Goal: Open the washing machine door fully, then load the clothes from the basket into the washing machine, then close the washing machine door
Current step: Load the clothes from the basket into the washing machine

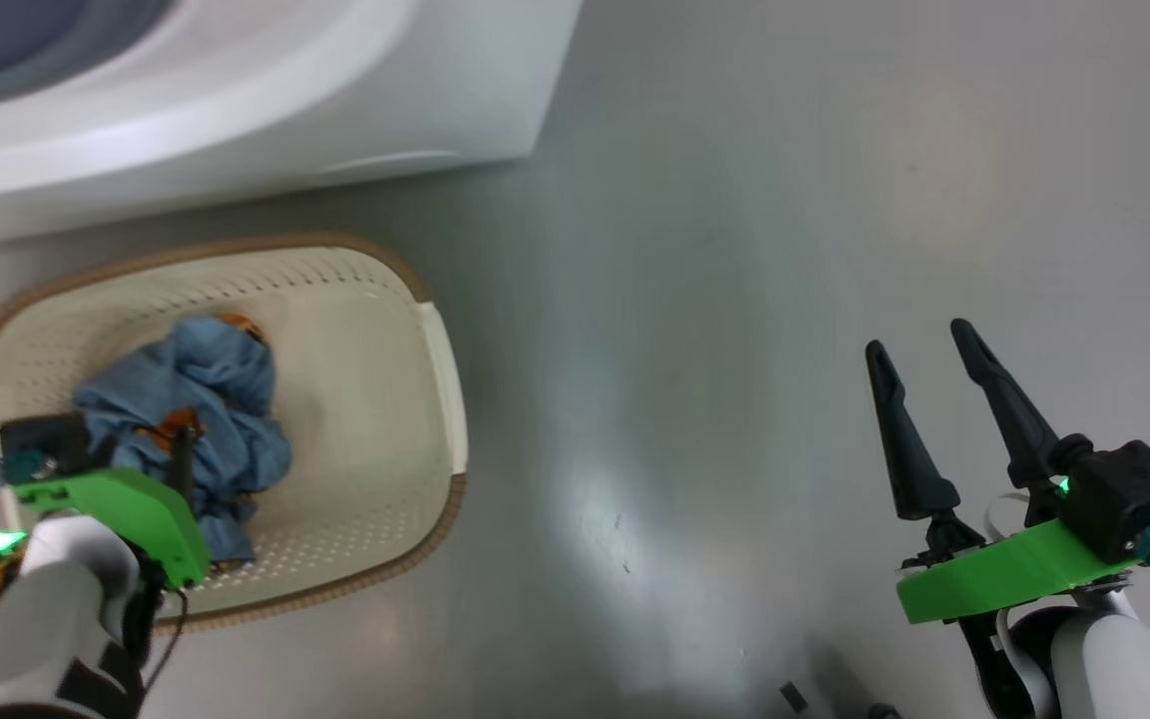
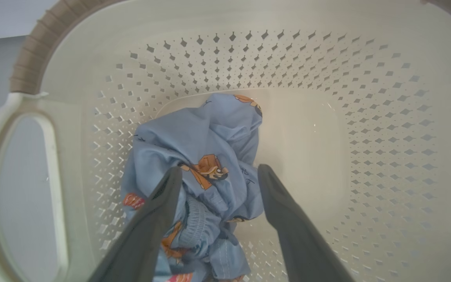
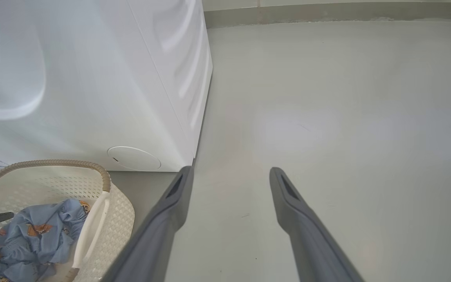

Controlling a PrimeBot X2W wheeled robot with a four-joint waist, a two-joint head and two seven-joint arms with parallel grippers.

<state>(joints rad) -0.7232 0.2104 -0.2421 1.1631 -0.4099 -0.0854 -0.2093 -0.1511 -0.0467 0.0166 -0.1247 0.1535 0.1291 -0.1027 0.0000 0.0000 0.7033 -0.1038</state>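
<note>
Step in hand: I judge it to be the first pick from the basket (image 2: 366,98); nothing is lifted yet.
Left fingers: my left fingers (image 2: 163,203) are spread wide and grasp nothing, hanging inside the basket over the cloth.
Right fingers: my right fingers (image 1: 902,429) are spread just as wide and are empty, over bare floor (image 1: 735,300).
Clothes: the clothes (image 2: 210,133) lie crumpled on the basket's bottom, toward the handle end on my left.
Bearing: the bundle is straight ahead of my left fingertips. Its orange cartoon patch sits in the gap between them (whether either tip already touches the cloth I cannot tell).
Long axis: in the left wrist view the bundle runs roughly along the line of my fingers, so they straddle its narrower width. That should suit a straight push down and a squeeze.
Nearer arm: the left, by far; the right is well apart from the basket, off to its far side.
Count: one bundle of clothes (how many garments are in it I cannot tell), one basket with two side handles, one washing machine (image 3: 112,78), two fingers on each arm.
Washing machine: its white front stands just beyond the basket, near its long side. From here I cannot tell how far its door is open.
</note>
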